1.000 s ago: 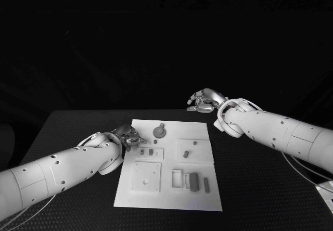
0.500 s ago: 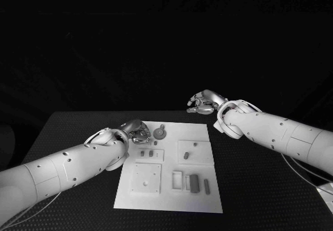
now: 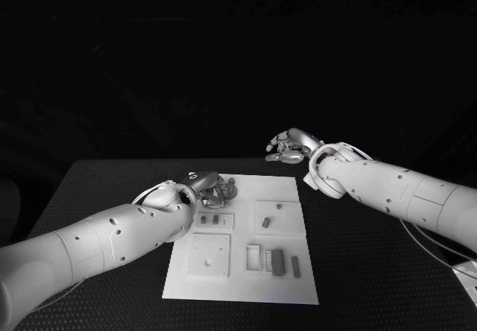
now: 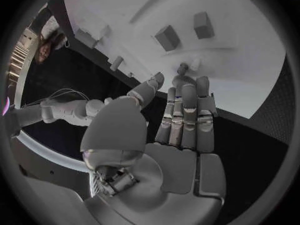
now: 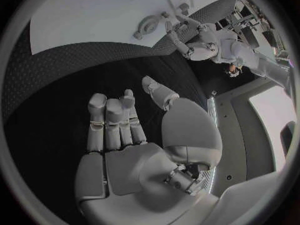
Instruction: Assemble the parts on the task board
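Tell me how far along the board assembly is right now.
Early, by the look of it. Several parts lie loose on the task board. The left hand is over the board's far end by a round part, holding nothing. The right hand hovers beyond the board, empty.

Left robot hand (image 3: 206, 187) farther onto the task board (image 3: 281, 279), now over the round part (image 3: 227, 189).

Black table (image 3: 119, 179) with textured surface.
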Robot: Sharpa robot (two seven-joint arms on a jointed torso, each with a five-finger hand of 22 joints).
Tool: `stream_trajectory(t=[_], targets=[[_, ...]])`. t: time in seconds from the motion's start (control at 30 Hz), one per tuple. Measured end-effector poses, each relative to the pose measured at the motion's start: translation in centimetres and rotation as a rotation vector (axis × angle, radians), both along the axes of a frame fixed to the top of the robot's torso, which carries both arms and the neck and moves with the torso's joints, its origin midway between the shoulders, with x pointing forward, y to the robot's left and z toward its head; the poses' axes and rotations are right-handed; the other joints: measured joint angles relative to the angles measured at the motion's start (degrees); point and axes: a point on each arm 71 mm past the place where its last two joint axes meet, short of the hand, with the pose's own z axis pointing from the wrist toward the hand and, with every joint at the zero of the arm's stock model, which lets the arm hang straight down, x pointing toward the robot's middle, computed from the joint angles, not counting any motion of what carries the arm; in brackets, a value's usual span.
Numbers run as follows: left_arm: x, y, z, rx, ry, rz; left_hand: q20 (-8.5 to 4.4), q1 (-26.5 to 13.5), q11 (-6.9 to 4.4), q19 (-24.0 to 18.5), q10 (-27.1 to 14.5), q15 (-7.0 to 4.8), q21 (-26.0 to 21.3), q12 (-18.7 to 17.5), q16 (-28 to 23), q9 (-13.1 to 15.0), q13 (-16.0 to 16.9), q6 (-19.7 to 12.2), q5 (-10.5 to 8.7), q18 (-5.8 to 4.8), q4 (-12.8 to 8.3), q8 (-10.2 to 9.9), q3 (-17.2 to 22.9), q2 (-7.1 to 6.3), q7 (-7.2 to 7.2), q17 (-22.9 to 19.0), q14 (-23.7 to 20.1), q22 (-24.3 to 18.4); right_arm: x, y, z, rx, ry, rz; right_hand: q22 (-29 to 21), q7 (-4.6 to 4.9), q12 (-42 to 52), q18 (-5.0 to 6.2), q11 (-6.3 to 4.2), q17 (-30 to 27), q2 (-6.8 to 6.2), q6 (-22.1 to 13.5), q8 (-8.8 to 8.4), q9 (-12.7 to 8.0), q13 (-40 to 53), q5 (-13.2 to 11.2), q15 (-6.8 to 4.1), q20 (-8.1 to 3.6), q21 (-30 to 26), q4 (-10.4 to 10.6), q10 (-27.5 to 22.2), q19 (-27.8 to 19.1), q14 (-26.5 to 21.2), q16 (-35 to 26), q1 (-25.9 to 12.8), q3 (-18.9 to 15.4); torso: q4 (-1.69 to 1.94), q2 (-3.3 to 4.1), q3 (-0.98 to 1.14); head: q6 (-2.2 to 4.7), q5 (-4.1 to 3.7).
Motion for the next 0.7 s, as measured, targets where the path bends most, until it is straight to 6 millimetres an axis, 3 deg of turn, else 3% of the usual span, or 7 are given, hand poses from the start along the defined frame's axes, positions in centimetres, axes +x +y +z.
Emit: stream_trajectory(t=[0.2,0.37,0.7], targets=[[0.03,-0.46,-0.16,0.049,-0.022,-0.014,-0.01,-0.3,0.08,1.0,-0.1,0.26,0.8,-1.6,1.5,-0.6,-0.7,-0.2,0.00,0.01,0.0,-0.8,-0.5,-0.30,0.21,0.5,0.5,0.0,-0.03,0.08,0.01,0.001,0.000,0.002,0.0,0.00,0.0,0.00,0.00,0.0,0.00,0.0,0.00,0.0,0.0,0.0,0.00,0.00,0.0,0.0,0.0,0.0,0.0,0.0,0.0,0.0,0.00,0.01,-0.01,-0.11,-0.17],[0.06,-0.54,-0.17,0.078,-0.038,-0.018,0.42,-0.5,0.95,1.6,-0.9,0.65,1.1,-2.7,2.1,-1.0,-1.3,-0.5,0.00,0.00,0.0,-1.0,-0.5,-0.56,0.15,0.6,0.9,0.0,-0.04,0.11,0.01,0.001,0.000,0.003,0.0,-0.01,0.0,0.00,0.00,0.0,0.00,0.0,0.00,0.1,0.0,0.0,0.00,0.00,0.0,0.0,0.0,0.0,0.0,0.0,0.0,0.0,0.00,0.00,-0.04,-0.28,-0.29],[0.22,-0.40,-0.22,0.112,-0.056,-0.015,0.63,-0.2,0.94,1.8,-1.4,0.90,1.5,-3.5,2.5,-1.2,-1.7,-0.7,0.00,0.01,0.0,-1.3,-0.5,-0.83,-0.11,0.5,1.2,0.0,-0.06,0.15,0.02,0.001,0.000,0.004,0.0,-0.03,0.0,0.00,0.00,0.0,0.00,0.0,0.00,0.0,0.0,0.0,0.00,0.00,0.0,0.0,0.0,0.0,0.0,0.0,0.0,0.0,0.05,-0.11,-0.08,-0.41,-0.43]])
